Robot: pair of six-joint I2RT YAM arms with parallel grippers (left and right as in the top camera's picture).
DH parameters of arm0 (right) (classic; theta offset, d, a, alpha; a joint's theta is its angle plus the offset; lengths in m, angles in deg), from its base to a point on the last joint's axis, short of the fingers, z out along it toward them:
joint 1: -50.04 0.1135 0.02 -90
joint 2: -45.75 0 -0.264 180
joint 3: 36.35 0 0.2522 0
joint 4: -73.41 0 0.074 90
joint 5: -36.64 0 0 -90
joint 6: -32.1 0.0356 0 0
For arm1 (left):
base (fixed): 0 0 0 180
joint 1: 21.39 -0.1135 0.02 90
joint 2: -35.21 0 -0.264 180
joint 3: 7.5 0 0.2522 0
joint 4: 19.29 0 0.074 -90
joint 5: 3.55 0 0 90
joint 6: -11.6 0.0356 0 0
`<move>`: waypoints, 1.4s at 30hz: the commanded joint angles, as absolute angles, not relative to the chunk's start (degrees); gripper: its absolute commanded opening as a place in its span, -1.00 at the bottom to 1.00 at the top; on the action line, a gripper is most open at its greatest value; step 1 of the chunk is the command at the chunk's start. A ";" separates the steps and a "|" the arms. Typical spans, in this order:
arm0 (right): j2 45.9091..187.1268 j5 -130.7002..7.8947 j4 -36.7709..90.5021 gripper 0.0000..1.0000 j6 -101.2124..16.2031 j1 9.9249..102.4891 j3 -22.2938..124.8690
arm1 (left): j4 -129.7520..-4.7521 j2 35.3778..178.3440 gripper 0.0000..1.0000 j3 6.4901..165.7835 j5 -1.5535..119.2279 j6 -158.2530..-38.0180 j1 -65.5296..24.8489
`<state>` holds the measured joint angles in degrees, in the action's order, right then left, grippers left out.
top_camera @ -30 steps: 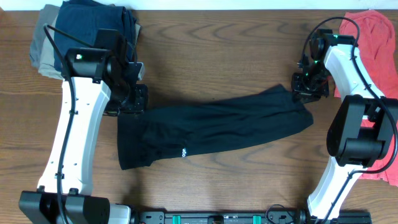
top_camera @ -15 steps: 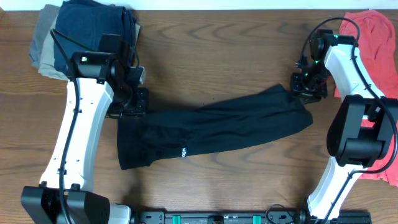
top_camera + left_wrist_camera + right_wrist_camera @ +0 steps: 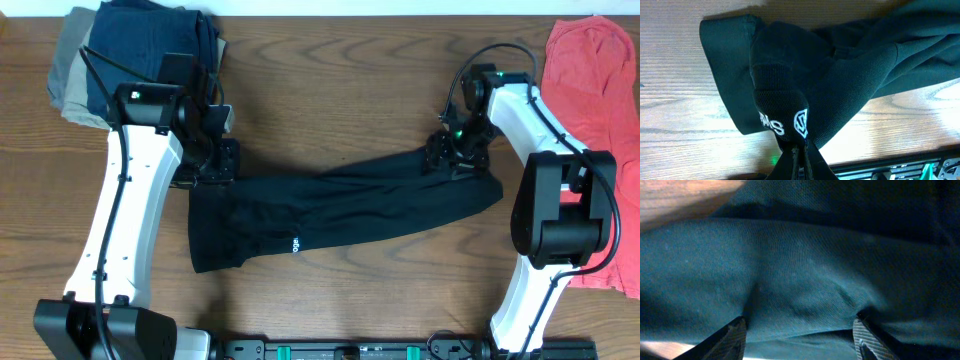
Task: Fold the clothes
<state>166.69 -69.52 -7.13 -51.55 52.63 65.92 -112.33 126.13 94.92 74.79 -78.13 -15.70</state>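
The clothes (image 3: 350, 205), a long limp black garment with a small white logo, lie stretched across the middle of the wooden table. My left gripper (image 3: 212, 160) is shut on a fold near the garment's left end. In the left wrist view the fingers (image 3: 801, 152) pinch a lifted fold bearing white logo marks. My right gripper (image 3: 455, 150) sits low over the garment's upper right end. There its fingers (image 3: 732, 335) stand wide apart with dark fabric (image 3: 800, 265) filling the space below them, so the right gripper (image 3: 800, 330) is open.
A stack of navy-blue and khaki garments (image 3: 140, 50) lies at the back left, close behind the left arm. A red-pink shirt (image 3: 600, 90) lies along the right edge. A black rail (image 3: 350, 348) runs along the table's front.
The right gripper has moved left from the garment's right tip onto the fabric, and its jaws have spread. The left gripper has kept its hold and barely shifted.
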 commanded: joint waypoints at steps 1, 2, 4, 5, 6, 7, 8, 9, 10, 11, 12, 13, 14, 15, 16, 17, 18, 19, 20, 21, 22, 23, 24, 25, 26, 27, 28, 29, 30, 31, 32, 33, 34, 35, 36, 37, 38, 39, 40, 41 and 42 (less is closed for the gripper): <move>166.08 -73.78 -5.45 0.31 -49.52 52.85 63.87 | -112.07 126.15 -0.88 94.81 75.06 -78.23 -15.81; 166.08 -73.72 -5.19 0.31 -49.15 52.85 63.49 | -112.03 126.15 -0.88 94.81 75.06 -78.23 -15.81; 166.08 -73.74 -4.36 0.31 -48.65 52.85 62.93 | -112.03 126.15 -0.88 94.81 75.08 -78.23 -15.81; 166.08 -73.76 -4.23 0.31 -48.41 52.85 62.82 | -112.03 126.15 -0.88 94.81 75.08 -78.23 -15.81; 166.08 -73.72 -4.16 0.32 -48.06 52.85 62.80 | -112.05 126.15 -0.88 94.81 75.08 -78.23 -15.81; 166.08 -73.74 -4.16 0.33 -47.99 52.85 62.80 | -112.03 126.15 -0.87 94.81 75.06 -78.23 -15.81; 166.08 -73.74 -4.16 0.34 -47.60 52.85 62.80 | -112.03 126.15 -0.88 94.81 75.08 -78.23 -15.81; 166.08 -73.74 -4.16 0.34 -47.60 52.85 62.80 | -112.03 126.15 -0.88 94.81 75.08 -78.23 -15.81; 166.08 -73.65 -4.14 0.34 -47.62 52.85 62.80 | -112.00 126.15 -0.88 94.81 75.08 -78.23 -15.81; 166.08 -73.09 -4.16 0.35 -47.23 52.81 62.80 | -112.00 126.15 -0.88 94.81 75.06 -78.23 -15.81; 166.08 -72.39 -4.16 0.35 -46.74 52.79 62.80 | -112.03 126.15 -0.88 94.81 75.08 -78.23 -15.81; 166.08 -71.86 -4.14 0.35 -46.26 52.72 62.80 | -112.03 126.15 -0.88 94.81 75.08 -78.23 -15.81; 166.08 -71.56 -3.94 0.35 -45.76 52.68 62.80 | -112.00 126.15 -0.88 94.81 75.06 -78.23 -15.81; 166.08 -71.60 -3.72 0.36 -45.67 52.68 62.80 | -112.00 126.15 -0.88 94.81 75.08 -78.23 -15.81; 166.08 -71.56 -3.72 0.36 -45.39 52.68 62.80 | -112.03 126.15 -0.88 94.81 75.08 -78.23 -15.81; 166.08 -71.60 -3.72 0.36 -44.80 52.68 62.80 | -112.03 126.17 -0.88 94.81 75.06 -78.23 -15.81; 166.08 -71.62 -4.07 0.37 -43.93 52.68 62.80 | -112.03 126.15 -0.88 94.81 75.08 -78.26 -15.81; 166.08 -71.62 -4.60 0.37 -43.58 52.76 62.80 | -112.03 126.15 -0.88 94.81 75.08 -78.26 -15.81; 166.08 -71.62 -5.10 0.38 -43.47 52.85 62.80 | -112.03 126.15 -0.88 94.81 75.08 -78.26 -15.81; 166.08 -71.62 -5.62 0.40 -43.14 52.96 62.80 | -112.03 126.15 -0.88 94.81 75.06 -78.26 -15.81; 166.08 -71.75 -6.28 0.40 -43.07 53.09 62.80 | -112.03 126.15 -0.88 94.81 75.06 -78.26 -15.81; 166.08 -71.97 -6.83 0.40 -42.77 53.14 62.80 | -112.00 126.15 -0.88 94.81 75.06 -78.26 -15.81; 166.06 -72.08 -7.29 0.42 -42.20 53.11 62.82 | -111.98 126.17 -0.88 94.81 75.06 -78.26 -15.81; 166.06 -72.06 -7.53 0.43 -42.02 53.11 62.84 | -111.92 126.17 -0.88 94.81 75.06 -78.23 -15.81; 166.06 -72.06 -7.66 0.46 -42.02 53.11 62.84 | -111.81 126.17 -0.87 94.81 75.06 -78.26 -15.81; 166.06 -72.06 -7.68 0.47 -42.02 53.11 62.84 | -111.79 126.17 -0.88 94.81 75.06 -78.23 -15.81; 166.06 -72.06 -7.66 0.48 -41.67 53.11 62.84 | -111.81 126.17 -0.88 94.81 75.08 -78.23 -15.81; 166.06 -72.06 -7.66 0.49 -41.15 53.11 62.84 | -111.81 126.17 -0.88 94.81 75.06 -78.23 -15.81; 166.06 -72.06 -7.59 0.49 -41.15 53.11 62.84 | -111.81 126.17 -0.88 94.81 75.06 -78.23 -15.81; 166.06 -72.01 -7.57 0.50 -41.17 53.14 62.84 | -111.81 126.17 -0.88 94.81 75.06 -78.23 -15.81; 166.06 -71.99 -7.26 0.53 -41.17 53.11 62.82 | -111.81 126.17 -0.88 94.81 75.06 -78.23 -15.81; 166.06 -71.99 -6.94 0.54 -41.19 53.11 62.80 | -111.81 126.17 -0.88 94.81 75.06 -78.23 -15.81; 166.06 -71.75 -6.32 0.57 -41.19 53.14 62.80 | -111.81 126.17 -0.87 94.81 75.06 -78.23 -15.81; 166.06 -71.25 -5.23 0.58 -41.17 53.11 62.80 | -111.81 126.17 -0.88 94.81 75.06 -78.23 -15.81; 166.08 -70.83 -4.34 0.59 -41.15 53.11 62.75 | -111.81 126.17 -0.88 94.81 75.08 -78.23 -15.81; 166.08 -70.66 -3.29 0.59 -41.17 53.11 62.69 | -111.81 126.17 -0.88 94.81 75.08 -78.23 -15.81; 166.08 -70.68 -2.17 0.59 -41.17 53.11 62.53 | -111.81 126.17 -0.88 94.81 75.08 -78.23 -15.81; 166.08 -70.72 -1.28 0.56 -41.15 53.11 62.40 | -111.81 126.17 -0.88 94.81 75.08 -78.23 -15.81; 166.08 -70.70 -0.51 0.52 -41.15 53.11 62.36 | -111.81 126.17 -0.88 94.81 75.08 -78.23 -15.81; 166.08 -70.70 0.10 0.48 -41.04 53.11 62.36 | -111.83 126.17 -0.88 94.81 75.08 -78.23 -15.81; 166.08 -70.70 0.56 0.43 -40.52 53.11 62.36 | -111.83 126.17 -0.88 94.81 75.08 -78.23 -15.81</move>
